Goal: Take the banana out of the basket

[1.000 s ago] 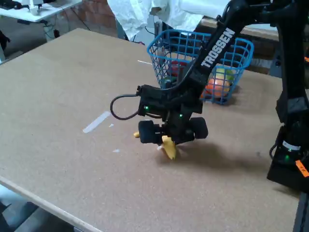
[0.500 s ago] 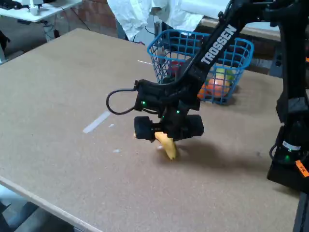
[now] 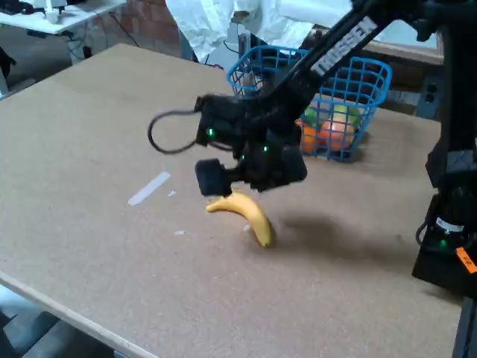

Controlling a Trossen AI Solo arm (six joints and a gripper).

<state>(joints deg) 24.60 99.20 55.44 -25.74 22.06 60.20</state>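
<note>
The banana (image 3: 243, 211) lay on the table (image 3: 89, 134), near side of the blue wire basket (image 3: 313, 101). My claw (image 3: 250, 173) hung just above it, holding nothing; how wide, I could not tell.

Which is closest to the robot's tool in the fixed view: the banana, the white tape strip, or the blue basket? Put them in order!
From the tool:
1. Banana, lying just below it on the table.
2. White tape strip, off to the left.
3. Blue basket, behind, to the upper right.

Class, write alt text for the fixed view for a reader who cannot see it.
A yellow banana lies on a brown table, just below a black robot gripper that hangs above it without holding it. Behind them stands a blue wire basket with round fruit inside.
</note>
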